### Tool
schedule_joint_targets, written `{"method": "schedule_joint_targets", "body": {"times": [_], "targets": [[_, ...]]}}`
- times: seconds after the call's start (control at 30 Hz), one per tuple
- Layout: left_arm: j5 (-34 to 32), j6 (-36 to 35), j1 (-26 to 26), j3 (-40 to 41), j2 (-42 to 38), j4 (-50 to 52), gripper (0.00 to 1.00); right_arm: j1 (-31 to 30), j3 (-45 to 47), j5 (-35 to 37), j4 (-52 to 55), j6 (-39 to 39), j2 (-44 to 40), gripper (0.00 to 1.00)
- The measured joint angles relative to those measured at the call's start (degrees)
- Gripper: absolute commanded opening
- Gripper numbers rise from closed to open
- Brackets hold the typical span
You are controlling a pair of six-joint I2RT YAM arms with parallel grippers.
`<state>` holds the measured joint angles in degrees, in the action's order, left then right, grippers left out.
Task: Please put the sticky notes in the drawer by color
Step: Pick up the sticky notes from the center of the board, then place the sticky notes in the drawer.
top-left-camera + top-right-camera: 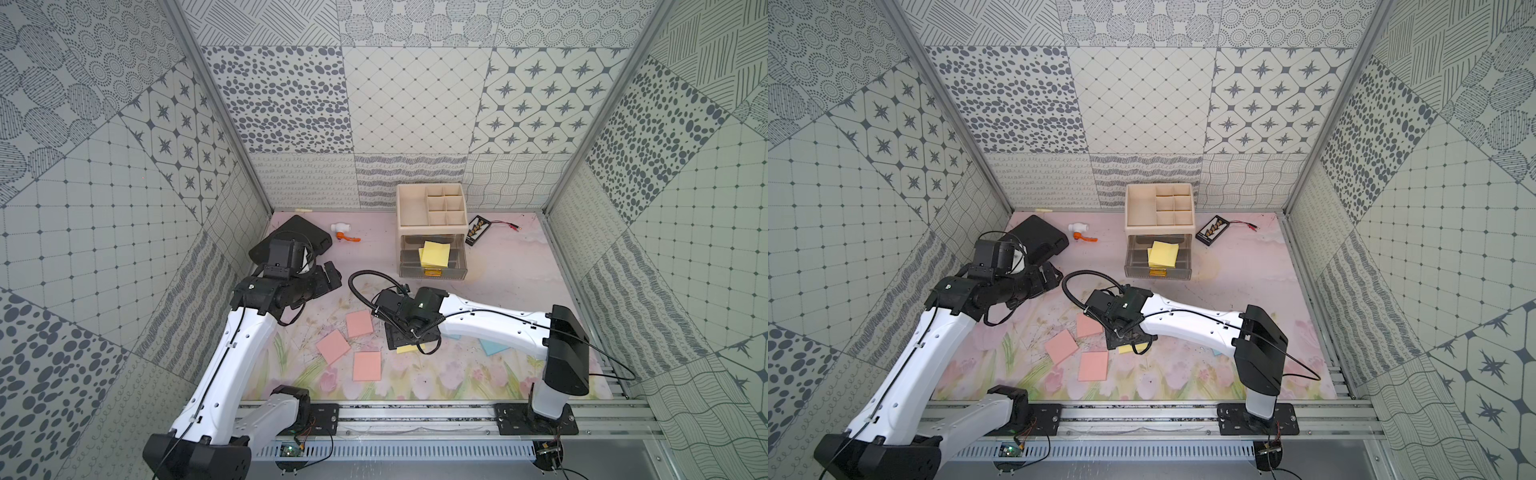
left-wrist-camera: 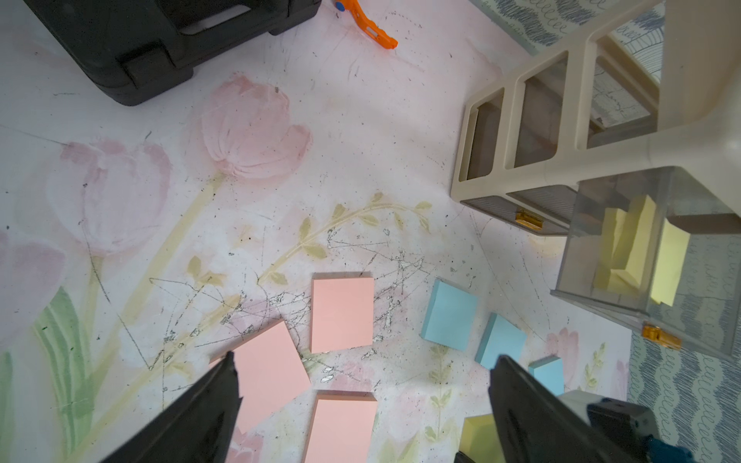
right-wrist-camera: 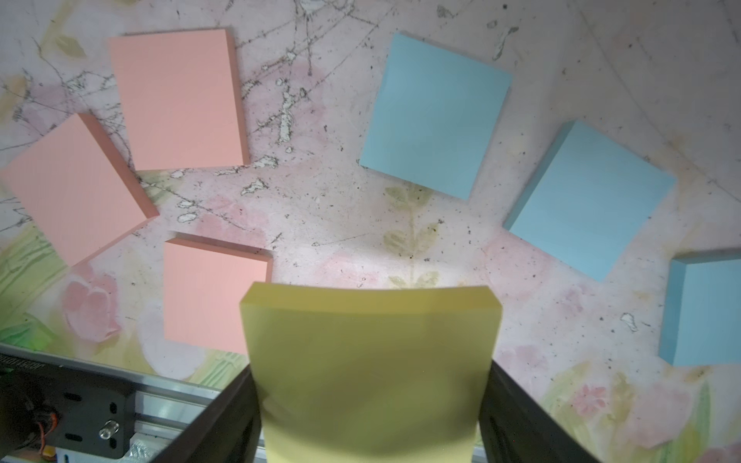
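Since the yellow pad [image 3: 371,328] is judged light and apt to bow, it is gripped across opposite edges by the right gripper [image 3: 371,377], near-centre between pink pads [image 3: 180,100] and blue pads [image 3: 435,116]. The left gripper [image 2: 365,356] is seen wide open.

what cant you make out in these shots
- Blue sticky notes: in both top views the right arm covers all but slivers.
- Yellow pad: the right wrist view's frame edge cuts off its gripped end; lifted or resting, unclear.
- Yellow notes in the open drawer: overlapped, count unclear.
- Black wired box: too small to identify.
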<state>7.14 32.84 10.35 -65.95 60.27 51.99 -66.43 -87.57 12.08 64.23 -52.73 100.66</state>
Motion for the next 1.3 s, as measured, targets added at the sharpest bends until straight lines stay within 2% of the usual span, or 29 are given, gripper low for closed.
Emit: {"method": "schedule_joint_targets", "body": {"times": [0.33, 0.7, 0.9, 1.3], "targets": [[0.55, 0.28, 0.0, -0.04, 0.59, -0.22, 0.99, 7.32, -13.66, 2.38, 4.48, 6.95, -6.99, 0.82], [1.88, 1.33, 0.0, -0.04, 1.66, -0.37, 0.99, 15.08, -26.47, 5.53, 5.97, 17.03, -7.26, 0.83], [2.49, 1.66, 0.0, -0.52, 2.56, -0.37, 0.98, 19.71, -26.93, 6.91, 4.7, 20.68, -6.73, 0.82], [2.49, 1.66, 0.0, -4.02, 6.36, -0.17, 0.98, 27.56, -21.29, 6.08, -2.71, 24.76, -3.43, 0.82]]}}
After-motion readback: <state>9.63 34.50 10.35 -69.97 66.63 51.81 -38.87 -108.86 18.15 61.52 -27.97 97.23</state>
